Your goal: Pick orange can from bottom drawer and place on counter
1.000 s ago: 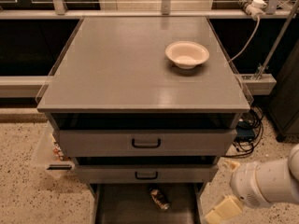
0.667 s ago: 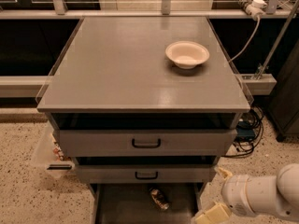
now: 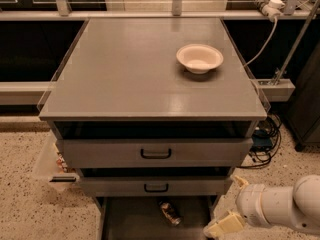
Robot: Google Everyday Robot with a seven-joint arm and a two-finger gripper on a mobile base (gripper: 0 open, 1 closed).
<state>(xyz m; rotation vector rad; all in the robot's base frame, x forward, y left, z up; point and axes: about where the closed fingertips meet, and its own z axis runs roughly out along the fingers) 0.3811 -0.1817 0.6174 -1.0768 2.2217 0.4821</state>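
The orange can (image 3: 170,212) lies on its side on the dark floor of the open bottom drawer (image 3: 131,220), near the drawer's back under the middle drawer. The counter (image 3: 140,69) is the broad grey cabinet top. My gripper (image 3: 230,204) is at the lower right, just outside the bottom drawer's right wall and to the right of the can. Its two pale fingers stand apart and hold nothing. The white arm (image 3: 285,206) reaches in from the right edge.
A white bowl (image 3: 199,58) sits on the counter's back right. Two upper drawers with black handles (image 3: 155,154) are slightly open. A clear bin (image 3: 52,164) hangs at the cabinet's left side. Cables (image 3: 265,139) lie on the floor at the right.
My arm and gripper have moved left, closer to the bottom drawer's right wall. The can, the bowl and the drawers have not moved.
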